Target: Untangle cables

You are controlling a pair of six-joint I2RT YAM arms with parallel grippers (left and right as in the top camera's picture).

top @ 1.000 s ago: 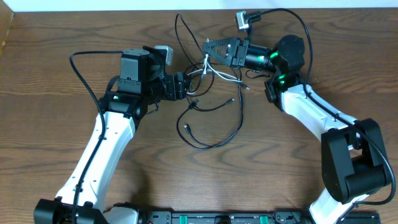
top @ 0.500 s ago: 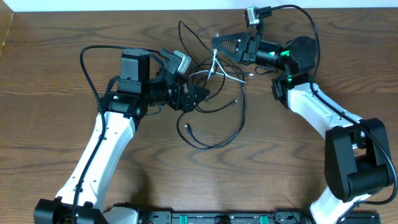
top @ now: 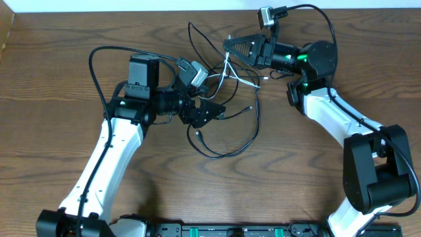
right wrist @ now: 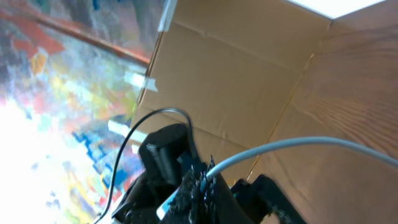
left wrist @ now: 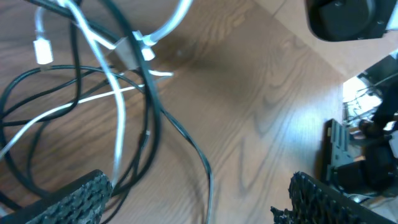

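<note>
**L ARM SHIFTED OVER TANGLE, JAWS SPREAD**

Vs. prior frame: left gripper (top: 209, 110) has moved right, twd the tangle, jaws now wide apart, holding nothing. Right gripper (top: 231, 47) sits a touch higher at the far side, jaws clenched on white cord (left wrist: 117, 130), lifting it. Black cords (top: 255, 122) loop on the surface (top: 66, 79) btwn the arms, crossing the white one near the left jaws.

Handling (est.): light, limp, smooth sheath, and plug ends likely to snag. Best hold is a free black run beside the crossing, not a plug.

black cords (left wrist: 163, 115), white cord (left wrist: 118, 127), brown table (left wrist: 261, 93)
</note>
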